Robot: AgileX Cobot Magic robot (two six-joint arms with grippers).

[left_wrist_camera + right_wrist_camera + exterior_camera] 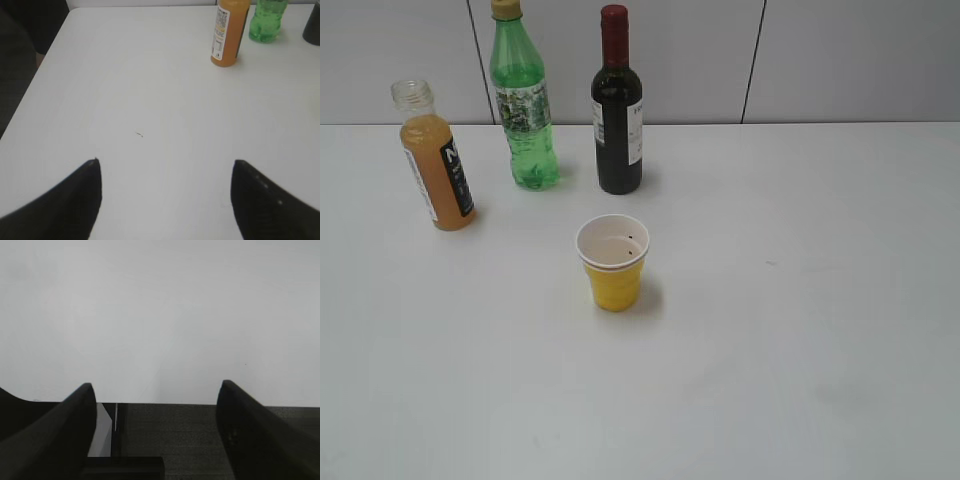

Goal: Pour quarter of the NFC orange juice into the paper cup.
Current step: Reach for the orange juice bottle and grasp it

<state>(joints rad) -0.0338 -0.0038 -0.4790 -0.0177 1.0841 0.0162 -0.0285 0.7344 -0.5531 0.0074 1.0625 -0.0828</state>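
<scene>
The NFC orange juice bottle (436, 160) stands uncapped at the table's back left; it also shows in the left wrist view (229, 35) at the top. The yellow paper cup (613, 263) stands upright near the middle of the table, white inside. Neither gripper shows in the exterior view. My left gripper (165, 170) is open and empty over bare table, well short of the juice bottle. My right gripper (156, 390) is open and empty at the table's near edge.
A green plastic bottle (524, 105) and a dark wine bottle (617, 110) stand at the back, right of the juice; the green one shows in the left wrist view (267, 22). The white table (800, 330) ends at a grey wall.
</scene>
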